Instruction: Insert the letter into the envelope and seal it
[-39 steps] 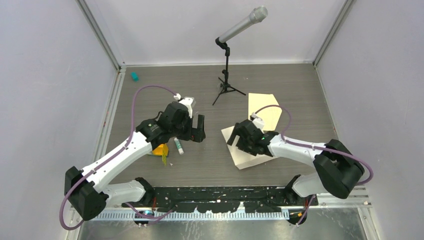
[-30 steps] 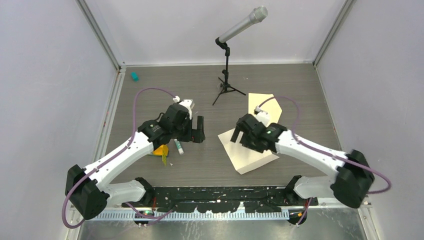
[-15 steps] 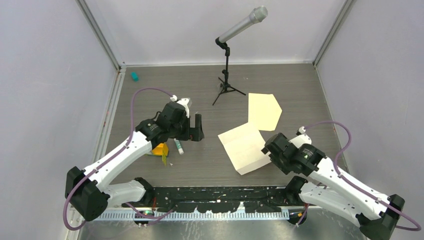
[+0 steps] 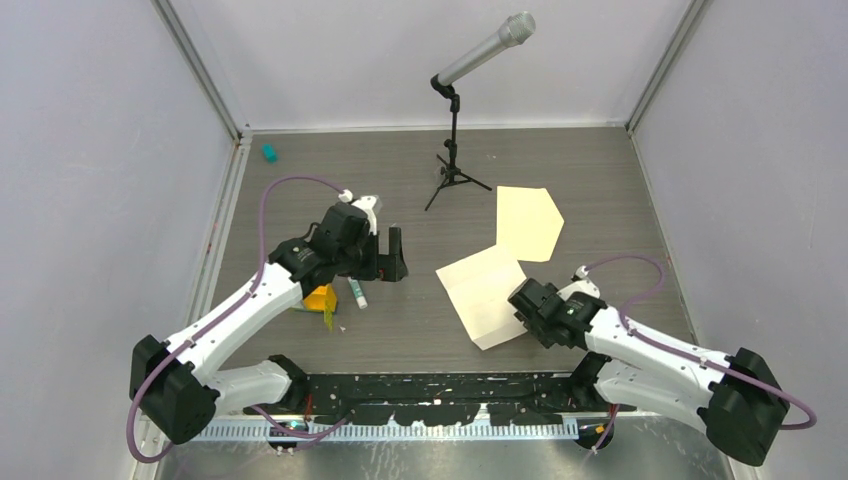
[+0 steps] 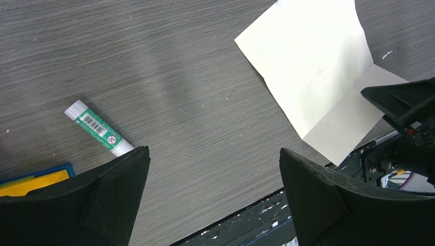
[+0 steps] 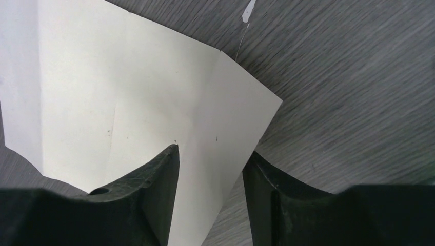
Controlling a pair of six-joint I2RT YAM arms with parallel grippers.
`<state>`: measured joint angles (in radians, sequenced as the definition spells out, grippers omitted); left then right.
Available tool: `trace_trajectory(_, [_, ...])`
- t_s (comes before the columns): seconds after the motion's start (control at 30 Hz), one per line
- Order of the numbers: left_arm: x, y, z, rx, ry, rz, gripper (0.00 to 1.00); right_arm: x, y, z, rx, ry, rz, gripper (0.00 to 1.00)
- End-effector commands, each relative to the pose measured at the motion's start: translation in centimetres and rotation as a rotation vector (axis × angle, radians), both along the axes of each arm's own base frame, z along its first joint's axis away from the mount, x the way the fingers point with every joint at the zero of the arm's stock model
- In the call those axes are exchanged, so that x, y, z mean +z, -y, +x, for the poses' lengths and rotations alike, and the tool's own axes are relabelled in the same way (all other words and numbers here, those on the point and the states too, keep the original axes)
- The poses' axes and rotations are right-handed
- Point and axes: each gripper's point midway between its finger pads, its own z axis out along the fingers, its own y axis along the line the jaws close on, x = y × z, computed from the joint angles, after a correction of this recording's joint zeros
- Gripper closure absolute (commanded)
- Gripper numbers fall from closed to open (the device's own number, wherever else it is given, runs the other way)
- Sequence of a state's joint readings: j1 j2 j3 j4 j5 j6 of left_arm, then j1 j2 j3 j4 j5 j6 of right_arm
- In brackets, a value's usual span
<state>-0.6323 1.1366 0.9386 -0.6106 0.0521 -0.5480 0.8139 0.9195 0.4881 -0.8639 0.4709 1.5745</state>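
Letter and tool: the letter (image 4: pixel 485 290), a pale creased sheet, lay on the table (image 4: pixel 400 170) with its near flap tilted up, right of centre and towards the near edge. The right gripper (image 4: pixel 522 300) sat low at the sheet's near-right edge.
Right gripper state: its wrist camera showed the jaws a narrow way apart, straddling the sheet near its right corner. The paper lay in the gap and did not look pinched.
Left gripper state: the left gripper (image 4: pixel 397 250) hung over bare table to the left of the letter, jaws wide and holding nothing.
Letter's long axis: it ran near to far, skewed so the near end swung right and the far end left. Fold creases crossed the sheet.
Envelope: the envelope (image 4: pixel 527 220), yellower and five-sided, lay just beyond the letter with its pointed side to the right. The letter's far-right corner met the envelope's near edge; overlap could not be told.
Glue stick: a glue stick (image 4: pixel 357 292) lay left of the letter, near the left gripper.
Risk, missed grip: the sheet was thin and, but for its raised near flap, close to the wood, so closing jaws would likely skate over it.
Risk, shoving: pressing sideways to catch the edge could push the letter into the envelope and shift both.
Risk, drooping: a hold at one corner could let the sheet sag or buckle along its creases.
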Motion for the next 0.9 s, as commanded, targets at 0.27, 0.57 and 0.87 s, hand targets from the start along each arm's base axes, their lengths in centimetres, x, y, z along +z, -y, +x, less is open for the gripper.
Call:
trace_trajectory(0.27, [4.4, 3.0, -1.0, -0.199, 0.092, -0.167, 0.0, 7.8, -3.0, 5.9, 0.17, 0.313, 0.036, 0.99])
trace_trajectory(0.57, [9.0, 5.7, -1.6, -0.308, 0.125, -0.322, 0.0, 20.4, -9.1, 7.8, 0.582, 0.583, 0.117, 0.99])
trace_trajectory(0.87, [12.8, 7.8, -3.0, -0.377, 0.138, -0.521, 0.0, 29.0, -13.7, 6.5, 0.801, 0.749, 0.299, 0.99])
